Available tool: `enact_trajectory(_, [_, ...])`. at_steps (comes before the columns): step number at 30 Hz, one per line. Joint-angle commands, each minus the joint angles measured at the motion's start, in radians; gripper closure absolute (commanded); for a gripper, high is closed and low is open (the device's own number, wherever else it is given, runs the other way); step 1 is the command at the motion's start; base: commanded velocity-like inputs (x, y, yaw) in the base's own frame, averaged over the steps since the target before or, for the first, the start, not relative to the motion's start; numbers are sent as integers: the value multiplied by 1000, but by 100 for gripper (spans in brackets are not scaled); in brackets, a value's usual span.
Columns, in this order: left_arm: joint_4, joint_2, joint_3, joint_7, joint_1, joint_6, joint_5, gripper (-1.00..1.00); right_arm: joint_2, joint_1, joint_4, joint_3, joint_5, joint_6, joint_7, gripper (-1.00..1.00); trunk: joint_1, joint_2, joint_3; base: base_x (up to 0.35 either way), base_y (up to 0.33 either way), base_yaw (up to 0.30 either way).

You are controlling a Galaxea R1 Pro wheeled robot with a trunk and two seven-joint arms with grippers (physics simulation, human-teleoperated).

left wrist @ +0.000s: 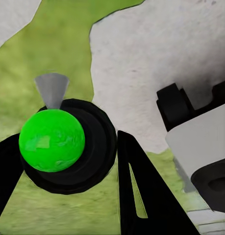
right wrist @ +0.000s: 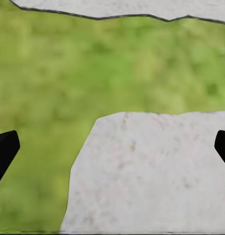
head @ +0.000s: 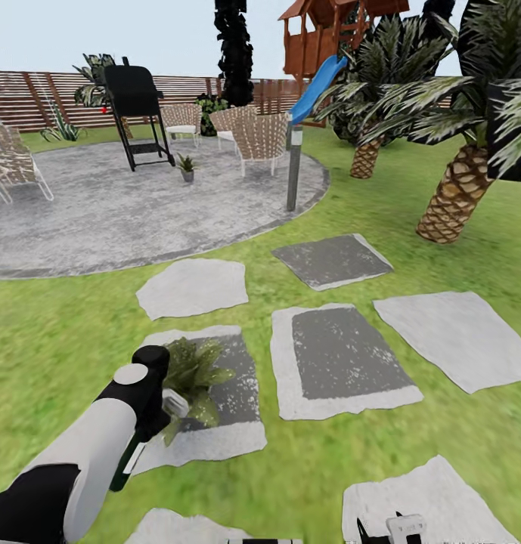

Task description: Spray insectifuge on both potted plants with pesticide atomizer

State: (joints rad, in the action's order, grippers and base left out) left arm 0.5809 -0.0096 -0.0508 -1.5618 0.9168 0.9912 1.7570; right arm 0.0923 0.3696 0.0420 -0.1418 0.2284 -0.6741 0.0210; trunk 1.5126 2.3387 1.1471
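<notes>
green lawn (head: 56, 332) spreads out ahead, broken by grey stepping slabs (head: 343, 363), with a round mottled patio (head: 101, 204) further back, wicker chairs (head: 258, 140) and a black grill (head: 135, 102) on it, a slatted wooden fence (head: 33, 94) behind, and palms (head: 457, 189) and a playhouse with a blue slide (head: 317, 87) off to the right.

one potted plant (head: 190, 374) sits on a slab just beyond the left gripper (head: 163, 404), leaves partly hidden behind it. the second potted plant (head: 187, 166) stands far off on the patio beside the grill's legs.

in the left wrist view the left gripper's dark fingers (left wrist: 141, 196) frame a black rounded body topped by a bright green ball with a pale grey cone above it (left wrist: 52, 139); that looks to me like the pesticide atomizer seen end-on, held in the fingers and aimed forward toward the plant. i can't be fully certain of the grip, but the fingers sit close on both sides of it.

the right gripper (right wrist: 112, 142) hangs low over a slab, fingertips wide apart at the picture's edges, nothing between them.

my reading: the bottle is already picked up and the near plant is being worked on or about to be. whether it's covered i can't tell. the patio plant is left, and needs a drive over.
</notes>
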Motion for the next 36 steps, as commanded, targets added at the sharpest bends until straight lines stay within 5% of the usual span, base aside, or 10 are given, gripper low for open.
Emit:
enact_trajectory(1, [1, -1, -5, -9, 1, 11, 10, 100, 0, 0, -1, -9, 8, -3, 2, -100, -1, 0, 1, -332, 0, 278])
enact_trajectory(20, [0, 11, -10, -9, -11, 9, 7, 100, 0, 0, -1, -9, 8, -3, 3, -100, -1, 0, 1, -310, -27, 274])
enact_trajectory(23, [0, 11, -21, -9, -41, 8, -31, 100, 0, 0, -1, -9, 8, -3, 3, -100, -1, 0, 1, -34, -1, 115])
enact_trajectory(26, [-1, 12, -40, 21, -80, -1, -185, 100, 0, 0, -1, -9, 8, -3, 3, -100, -1, 0, 1, -8, 0, 27])
enact_trajectory(28, [-1, 13, -44, 161, -111, -20, -348, 100, 0, 0, -1, -9, 8, -3, 3, -100, -1, 0, 1, -2, 0, 6])
enact_trajectory(30, [-4, 13, -46, 262, -127, -74, -463, 100, 0, 0, -1, -9, 8, -3, 2, -100, -1, 0, 1, -1, 0, 2])
enact_trajectory(34, [-5, 16, -49, 532, -223, -283, -783, 100, 0, 0, -1, -9, 8, -2, 4, -100, -1, 0, 1, 0, 0, 0])
enact_trajectory(36, [-6, 18, -48, 627, -269, -361, -869, 100, 0, 0, -1, -9, 7, -2, 5, -100, -1, 0, 1, 0, 0, 0])
